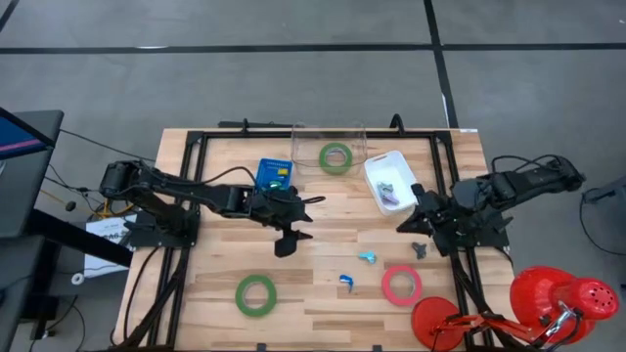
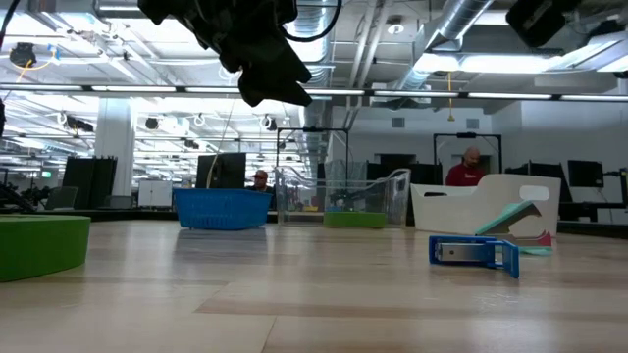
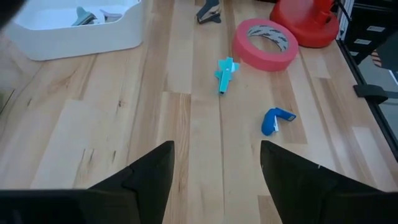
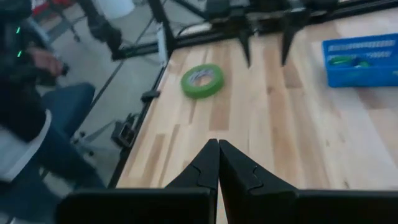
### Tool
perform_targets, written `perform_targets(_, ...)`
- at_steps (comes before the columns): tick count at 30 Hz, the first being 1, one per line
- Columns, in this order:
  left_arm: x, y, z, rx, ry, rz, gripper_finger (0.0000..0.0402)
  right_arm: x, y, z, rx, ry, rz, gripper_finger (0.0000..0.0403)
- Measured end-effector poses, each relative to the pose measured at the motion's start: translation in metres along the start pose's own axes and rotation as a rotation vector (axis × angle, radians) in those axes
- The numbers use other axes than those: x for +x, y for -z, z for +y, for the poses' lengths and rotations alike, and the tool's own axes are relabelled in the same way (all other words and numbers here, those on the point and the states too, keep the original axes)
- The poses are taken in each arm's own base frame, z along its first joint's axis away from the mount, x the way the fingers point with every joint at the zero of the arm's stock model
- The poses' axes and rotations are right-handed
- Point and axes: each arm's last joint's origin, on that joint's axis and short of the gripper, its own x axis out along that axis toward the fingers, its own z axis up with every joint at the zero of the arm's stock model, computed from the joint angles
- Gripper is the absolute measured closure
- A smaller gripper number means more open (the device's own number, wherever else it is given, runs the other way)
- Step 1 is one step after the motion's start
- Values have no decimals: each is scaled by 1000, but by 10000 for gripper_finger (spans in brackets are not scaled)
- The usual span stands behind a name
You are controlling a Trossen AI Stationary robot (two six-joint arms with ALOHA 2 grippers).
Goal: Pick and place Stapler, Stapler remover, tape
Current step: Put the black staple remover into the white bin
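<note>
The left gripper (image 1: 290, 238) hangs above the middle of the table (image 1: 323, 299), its two fingers spread apart with nothing between them; the left wrist view shows bare wood in the gap. The right gripper (image 1: 419, 235) waits at the table's right edge, just beside the white tray (image 1: 380, 165), with its fingers pressed together and holding nothing. Places below are given relative to the white tray. The small blue stapler (image 3: 273, 120) lies on open wood on the near side of the tray, well apart from it, and the teal piece (image 3: 225, 74), probably the staple remover, lies between the stapler and the tray. The pinkish-red tape roll (image 1: 401, 285) lies flat near the stapler, on its right-edge side. One green tape roll (image 1: 335, 156) sits just left of the tray inside a clear bin (image 1: 328, 130); another green roll (image 1: 255, 294) lies far to the tray's left near the front edge. A blue basket (image 1: 274, 173) stands left of the clear bin. In the left wrist view both small items lie ahead of the open fingers and toward the right arm's side. The teal piece's long axis points roughly along the gripper's forward line; the stapler lies slanted across that line. Judged from the high view, the two arms stand at a similar distance from these items, but only the left gripper is open and aimed at them.
</note>
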Motion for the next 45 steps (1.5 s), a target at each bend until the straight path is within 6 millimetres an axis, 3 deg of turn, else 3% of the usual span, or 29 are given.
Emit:
perform_targets(11, -18, -9, -1, 0, 3, -60, 175, 24, 2, 26, -52, -37, 274, 403)
perform_targets(22, -29, -15, -1, -1, -17, -103, 175, 48, 14, 32, 257, -21, 449, 403)
perform_targets(31, -29, -14, -1, -1, -19, -95, 175, 54, 30, 25, 480, 125, 649, 397)
perform_targets(36, -29, -14, -1, -1, -19, -92, 175, 57, 39, 22, 581, 221, 755, 343)
perform_targets(45, -29, -13, -1, -1, -21, -85, 175, 69, 49, 7, 703, 425, 878, 199)
